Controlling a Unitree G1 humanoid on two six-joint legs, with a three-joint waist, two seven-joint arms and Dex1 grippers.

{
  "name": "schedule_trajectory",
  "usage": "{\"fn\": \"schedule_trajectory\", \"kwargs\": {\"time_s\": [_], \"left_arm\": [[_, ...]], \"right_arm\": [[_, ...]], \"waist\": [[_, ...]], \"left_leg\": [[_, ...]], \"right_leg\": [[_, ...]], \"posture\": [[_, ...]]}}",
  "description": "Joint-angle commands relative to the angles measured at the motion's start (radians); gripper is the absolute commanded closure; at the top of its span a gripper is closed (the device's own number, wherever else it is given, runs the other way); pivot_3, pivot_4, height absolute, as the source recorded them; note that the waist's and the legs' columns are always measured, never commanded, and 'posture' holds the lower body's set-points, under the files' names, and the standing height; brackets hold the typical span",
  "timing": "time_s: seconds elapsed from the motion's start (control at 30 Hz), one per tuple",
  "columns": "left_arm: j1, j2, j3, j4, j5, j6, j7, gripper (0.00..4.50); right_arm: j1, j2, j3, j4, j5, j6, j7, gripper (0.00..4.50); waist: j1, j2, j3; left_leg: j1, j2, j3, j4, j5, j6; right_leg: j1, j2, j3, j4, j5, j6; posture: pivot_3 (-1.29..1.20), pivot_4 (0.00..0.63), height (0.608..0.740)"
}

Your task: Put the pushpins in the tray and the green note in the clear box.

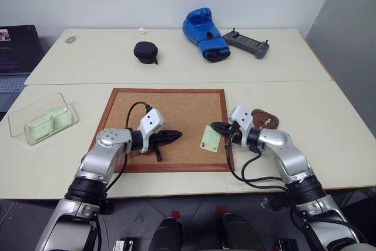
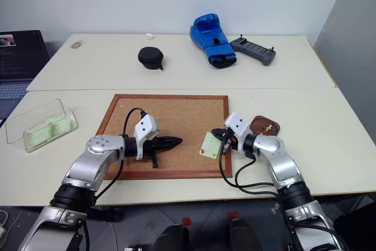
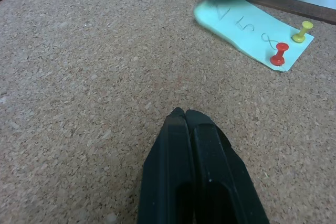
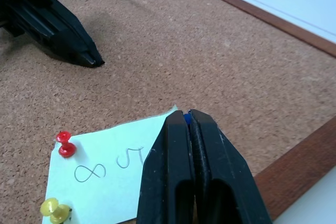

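Pinching a blue pin (image 4: 185, 119) at the note's (image 4: 113, 171) corner, the right claw (image 4: 189, 115) looks set to pull it free for the tray (image 1: 265, 117) at its right. Red pin (image 4: 65, 144) remains stuck. Left claw (image 3: 184, 114), pressed together, idles over the board (image 1: 176, 110); box (image 1: 42, 119) sits far left.

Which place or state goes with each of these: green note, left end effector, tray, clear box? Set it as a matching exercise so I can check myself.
Things
1. green note
2. left end effector
3. tray
4. clear box

Places or states
A. left of the cork board, green paper inside
B. shut, over bare cork
C. on the cork board, with a red pin and a yellow pin stuck in it
D. just right of the board's frame, small pins in it

Pairs: 1-C, 2-B, 3-D, 4-A
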Motion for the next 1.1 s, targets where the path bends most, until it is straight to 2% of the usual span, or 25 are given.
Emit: {"fn": "schedule_trajectory", "kwargs": {"time_s": [0.03,0.37,1.1], "left_arm": [[0.0,0.008,-0.017,0.026,0.037,0.007,0.005,4.5],[0.0,0.011,-0.02,0.023,0.039,0.008,0.0,4.5],[-0.001,0.017,-0.015,0.024,0.041,0.009,0.0,4.5]], "right_arm": [[-0.02,-0.004,-0.031,-0.055,0.022,-0.021,0.01,4.49],[0.012,-0.013,-0.041,-0.109,0.072,0.014,0.045,4.49],[0.028,-0.068,0.042,-0.072,-0.088,-0.188,0.044,4.49]], "waist": [[0.0,0.0,0.0],[0.0,0.0,0.0],[0.0,0.0,0.0]], "left_leg": [[0.0,0.0,0.0,0.0,0.0,0.0],[0.0,0.0,0.0,0.0,0.0,0.0],[0.0,0.0,0.0,0.0,0.0,0.0]], "right_leg": [[0.0,0.0,0.0,0.0,0.0,0.0],[0.0,0.0,0.0,0.001,0.0,0.0],[0.0,0.0,0.0,0.001,0.0,0.0]], "posture": [[0.0,0.15,0.74],[0.0,0.15,0.74],[0.0,0.15,0.74]]}}
